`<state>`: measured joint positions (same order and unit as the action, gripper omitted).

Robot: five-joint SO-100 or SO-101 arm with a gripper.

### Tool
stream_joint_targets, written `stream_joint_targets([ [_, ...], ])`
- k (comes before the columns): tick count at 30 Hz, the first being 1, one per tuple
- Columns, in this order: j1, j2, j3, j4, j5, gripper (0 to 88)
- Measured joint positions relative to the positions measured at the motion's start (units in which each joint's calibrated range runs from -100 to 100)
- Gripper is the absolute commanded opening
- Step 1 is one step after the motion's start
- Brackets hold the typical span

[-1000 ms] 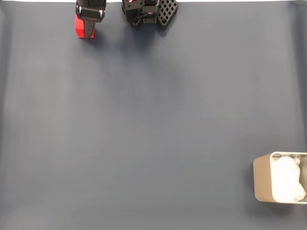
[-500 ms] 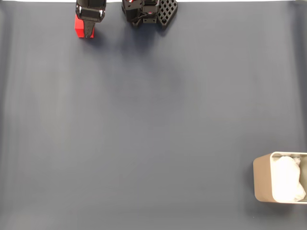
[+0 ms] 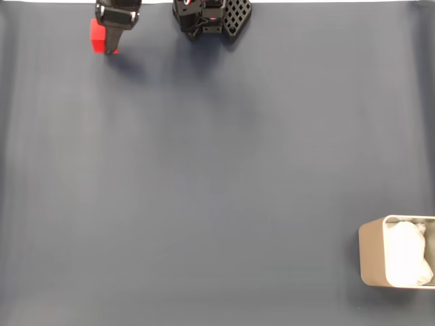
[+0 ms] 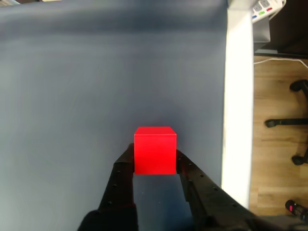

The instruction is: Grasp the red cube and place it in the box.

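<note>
Fixed view from above: dark blue-grey table cover across nearly the whole picture, thin white strip along the top edge. Beige box at lower right, cut off by the right edge, pale rim, white soft lining inside. Black arm base at top centre, perforated plate on its right side. Gripper at top left, pointing down the picture, well apart from the box. Red cube pinched at the gripper tip, red face peeking out on the left of the black finger, faint shadow on the cover just right and below.

Wrist view: same blue-grey cover on the left and centre, white table edge as a vertical band on the right, wooden floor beyond it with black chair-base legs. Gripper entering from the bottom edge, two black fingers closed in on the cube from left and right. Red cube clamped between the fingertips, both side faces touching the fingers, top and front faces plainly visible, upright, not tilted. Lifted or resting on the cover: cannot tell for sure.
</note>
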<state>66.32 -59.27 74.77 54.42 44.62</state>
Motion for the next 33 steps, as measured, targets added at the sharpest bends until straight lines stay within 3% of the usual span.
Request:
stream_joint_targets([
  [15, -14.8, 5.6, -17.0, 0.0, 3.6, 8.5],
  [33, -36.4, 4.1, -19.5, 1.0, 6.7, 9.0],
])
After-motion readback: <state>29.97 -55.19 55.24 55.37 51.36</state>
